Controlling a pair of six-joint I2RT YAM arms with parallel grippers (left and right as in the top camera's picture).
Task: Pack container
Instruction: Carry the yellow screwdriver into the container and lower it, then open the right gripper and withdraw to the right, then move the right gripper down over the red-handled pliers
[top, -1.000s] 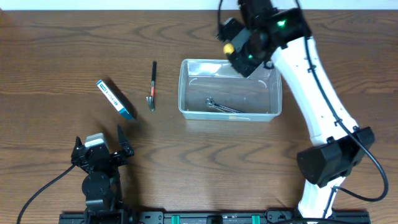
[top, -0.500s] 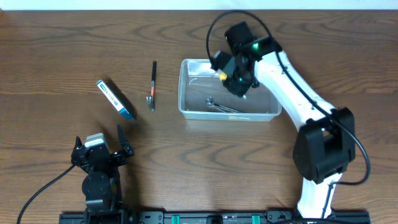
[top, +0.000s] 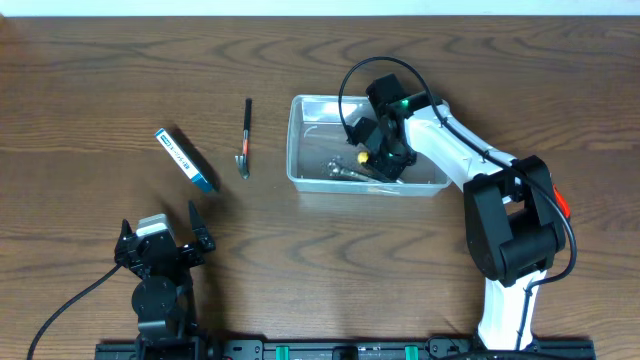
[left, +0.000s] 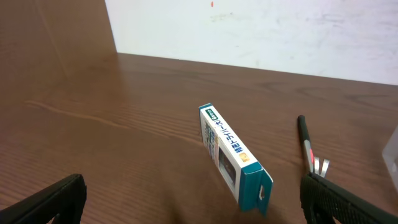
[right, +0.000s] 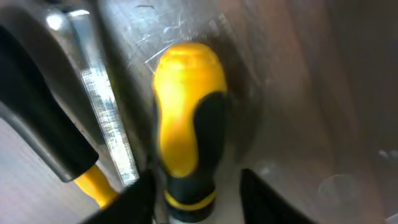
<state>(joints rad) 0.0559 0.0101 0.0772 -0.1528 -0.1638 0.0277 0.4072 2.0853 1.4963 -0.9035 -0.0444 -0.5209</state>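
Observation:
The container (top: 320, 101), a clear plastic bin, stands right of the table's centre. My right gripper (top: 372, 160) is down inside it, over a yellow-and-black tool handle (top: 363, 157). In the right wrist view the handle (right: 186, 112) lies between my fingers (right: 196, 199) with a small gap on each side, next to a metal wrench (right: 102, 106) on the bin floor. The wrench also shows in the overhead view (top: 345, 170). My left gripper (top: 162, 232) is open and empty at the front left, its fingers (left: 193, 205) wide apart.
A small blue-and-white box (top: 186, 160) lies left of centre, and also shows in the left wrist view (left: 233, 155). A thin black tool with a metal tip (top: 245, 135) lies between the box and the container. It appears in the left wrist view (left: 306, 142) too.
My right arm came down from above the container's back edge into the container, carrying the yellow-handled tool to the bin floor. The left arm has not moved.

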